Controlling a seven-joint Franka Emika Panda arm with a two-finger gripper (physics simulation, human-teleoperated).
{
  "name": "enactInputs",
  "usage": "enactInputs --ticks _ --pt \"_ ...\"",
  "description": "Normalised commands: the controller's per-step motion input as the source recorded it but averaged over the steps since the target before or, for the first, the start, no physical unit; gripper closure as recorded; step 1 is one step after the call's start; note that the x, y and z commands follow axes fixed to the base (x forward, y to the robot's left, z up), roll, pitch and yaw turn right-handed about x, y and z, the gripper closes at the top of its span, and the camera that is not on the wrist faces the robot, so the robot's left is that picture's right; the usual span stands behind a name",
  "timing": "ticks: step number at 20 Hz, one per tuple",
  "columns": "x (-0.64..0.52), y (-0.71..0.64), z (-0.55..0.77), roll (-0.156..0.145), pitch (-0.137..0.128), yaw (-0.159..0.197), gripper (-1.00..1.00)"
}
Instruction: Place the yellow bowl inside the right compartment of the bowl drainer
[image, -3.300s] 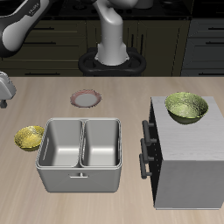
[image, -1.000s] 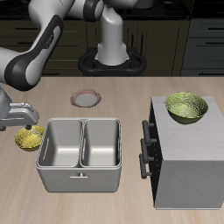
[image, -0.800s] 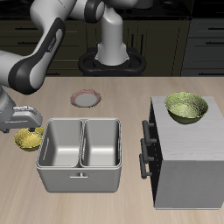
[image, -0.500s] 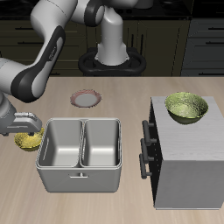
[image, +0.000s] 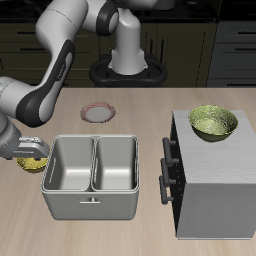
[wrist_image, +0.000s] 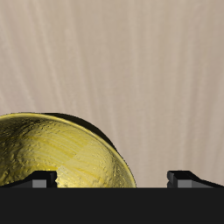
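Note:
The small yellow bowl (image: 32, 164) sits on the table just beside the bowl drainer (image: 90, 194), a grey metal tub with two wells. The right compartment (image: 116, 166) is the well farther from the bowl and holds nothing. My gripper (image: 32, 151) hangs low right over the bowl and hides most of it in the exterior view. In the wrist view the yellow bowl (wrist_image: 61, 159) fills the lower left of the picture close up, and my gripper (wrist_image: 114, 179) is open, with the bowl's rim running between the two fingertips (wrist_image: 40, 179).
A large grey cabinet (image: 215, 190) with black handles stands on the drainer's other side, and a bigger greenish-yellow bowl (image: 213, 122) rests on top of it. A small round plate (image: 97, 112) lies farther back on the table.
The gripper has come down and toward the table's front edge onto the yellow bowl, and now covers more of it. The bowl and drainer have not moved.

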Motion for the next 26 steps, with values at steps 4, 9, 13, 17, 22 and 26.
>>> enactInputs --ticks 4,9,13,17,22,26 --pt "-0.02 0.06 -0.34 0.017 0.073 -0.013 -1.0" --pt "-0.06 0.01 -0.27 -0.005 0.053 -0.019 -1.0" --pt "-0.08 0.0 0.01 0.01 -0.002 -0.014 1.0" --pt "-0.01 0.12 0.02 0.028 0.007 0.014 1.0" --pt "0.02 -0.03 0.12 -0.014 -0.013 0.021 1.0" --pt "-0.06 -0.09 0.21 -0.033 -0.022 0.016 1.0"
